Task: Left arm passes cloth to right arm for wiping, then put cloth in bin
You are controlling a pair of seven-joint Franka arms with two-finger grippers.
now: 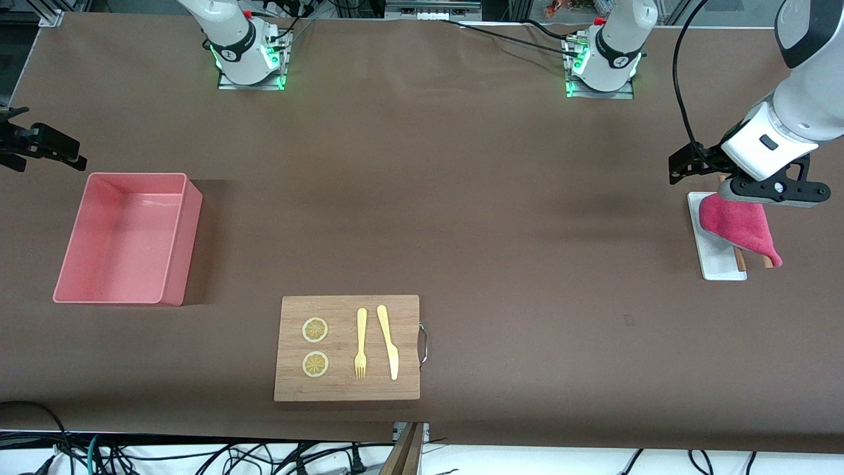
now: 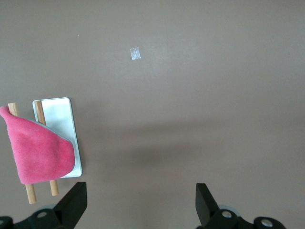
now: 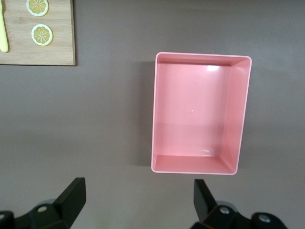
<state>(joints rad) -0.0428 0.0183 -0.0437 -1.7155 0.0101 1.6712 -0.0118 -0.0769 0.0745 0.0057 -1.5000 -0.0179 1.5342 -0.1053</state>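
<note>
The magenta-red cloth (image 1: 742, 227) hangs over two wooden rods on a white tray (image 1: 715, 260) at the left arm's end of the table. My left gripper (image 1: 682, 168) hovers open over bare table beside that tray, holding nothing. In the left wrist view the cloth (image 2: 40, 152) lies off to the side of the open left gripper (image 2: 141, 205). The salmon-pink bin (image 1: 178, 251) stands empty at the right arm's end. My right gripper (image 1: 53, 152) hangs open and empty over the table beside the bin (image 3: 236, 114); in the right wrist view the right gripper (image 3: 138, 202) has only bare table between its fingers.
A wooden board (image 1: 347, 389) with a metal handle lies near the front camera, carrying two lemon slices (image 1: 315, 330), a yellow fork (image 1: 361, 343) and a yellow knife (image 1: 389, 343). A small pale tape mark (image 2: 135, 54) sits on the brown table cover.
</note>
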